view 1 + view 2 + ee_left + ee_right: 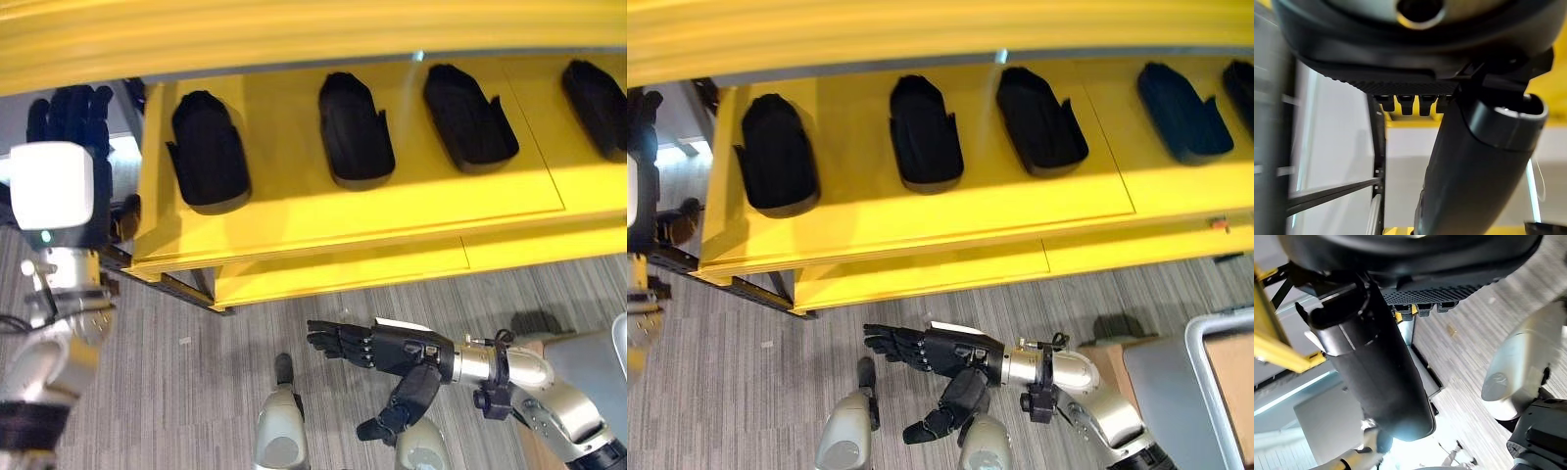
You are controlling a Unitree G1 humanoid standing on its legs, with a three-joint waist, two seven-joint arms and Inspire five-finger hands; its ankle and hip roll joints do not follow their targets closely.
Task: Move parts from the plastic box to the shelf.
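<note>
While my right hand (392, 350) hangs low over the floor, fingers straight and empty, my left hand (71, 117) is raised beside the yellow shelf (294, 211) — fingers straight too. The parts (356, 130) — black, matte, scoop-shaped shells — lie in a row on it.

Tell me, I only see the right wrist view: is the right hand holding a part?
Observer: No. The right hand is open and holds nothing, low over the grey carpet floor.
Operator: Where are the parts, then?
Observer: The black moulded plastic parts lie in a row on the yellow metal shelf, above and beyond that hand.
Operator: What about the other hand?
Observer: The left hand is raised beside the shelf's left end, fingers straight, holding nothing.
</note>
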